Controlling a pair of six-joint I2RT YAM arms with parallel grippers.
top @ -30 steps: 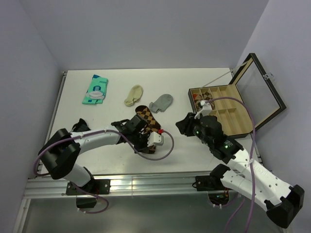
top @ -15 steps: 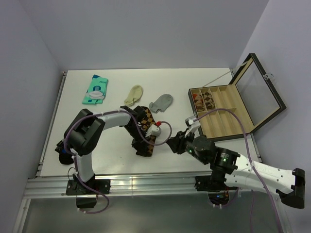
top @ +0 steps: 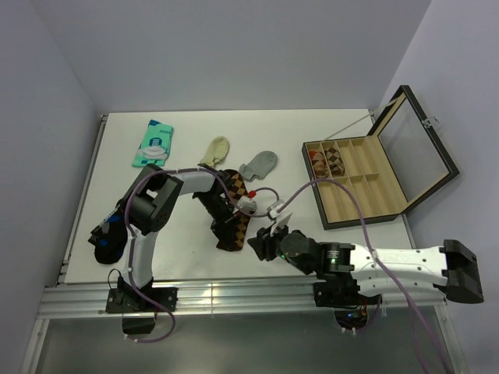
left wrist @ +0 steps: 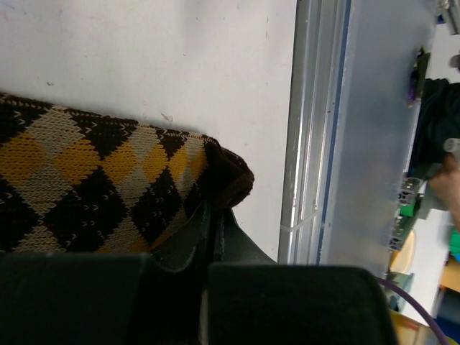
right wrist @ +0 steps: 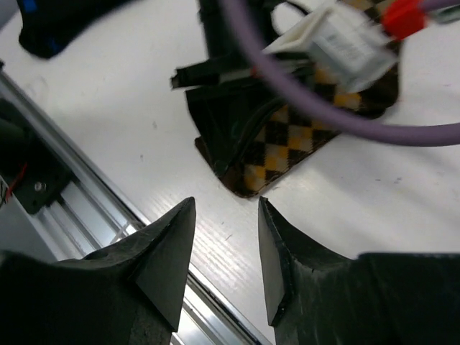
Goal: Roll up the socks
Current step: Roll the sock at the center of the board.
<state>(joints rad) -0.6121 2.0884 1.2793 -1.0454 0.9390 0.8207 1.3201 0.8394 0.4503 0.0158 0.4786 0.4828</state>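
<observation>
White table [top: 187, 132]: argyle sock [top: 234, 231] lengthwise near-far

The brown argyle sock [top: 236, 226] lies outstretched; cream sock [top: 215, 151] and grey sock [top: 259, 164] lie flat just beyond.

Overhead and close wrist views share argyle sock [top: 233, 228].

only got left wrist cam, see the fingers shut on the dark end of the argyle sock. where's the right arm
observer: right gripper hangs just off the argyle sock at its near end, fingers apart, holding nothing
operator: touching it
observer: no, right wrist view shows bare table between its fingertips and the sock
operator: other socks
observer: a cream sock and a grey sock lie flat farther back, unrolled
</observation>
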